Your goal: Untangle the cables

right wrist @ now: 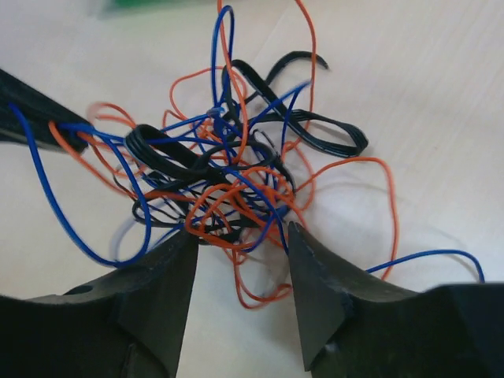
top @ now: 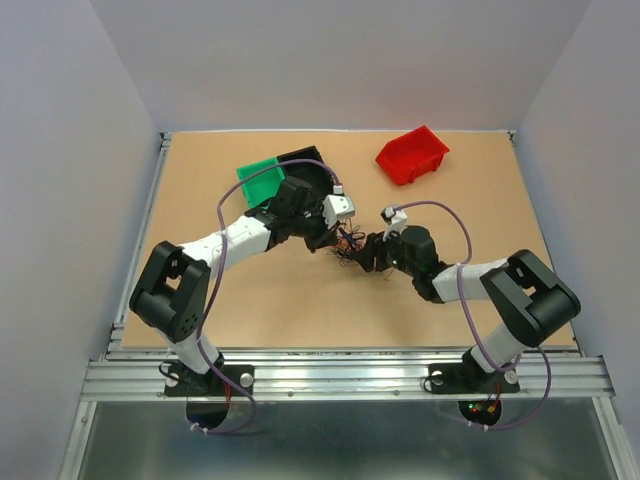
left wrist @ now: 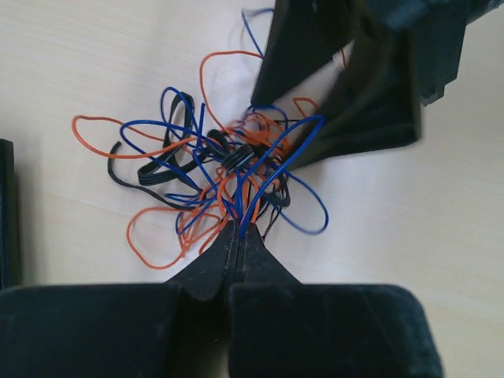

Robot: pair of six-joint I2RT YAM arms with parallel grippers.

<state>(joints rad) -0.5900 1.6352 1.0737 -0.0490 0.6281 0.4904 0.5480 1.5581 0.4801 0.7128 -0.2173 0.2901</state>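
The cables (top: 347,246) lay in a round messy ball in the middle of the table (top: 300,320), loops going every way, no long side. My left gripper (left wrist: 239,230) pinched blue and orange strands tight, and my right gripper (right wrist: 242,236) stood wide at the ball's edge. All the views showed those colors; the top view showed both my arms (top: 240,235) bent in toward the ball.
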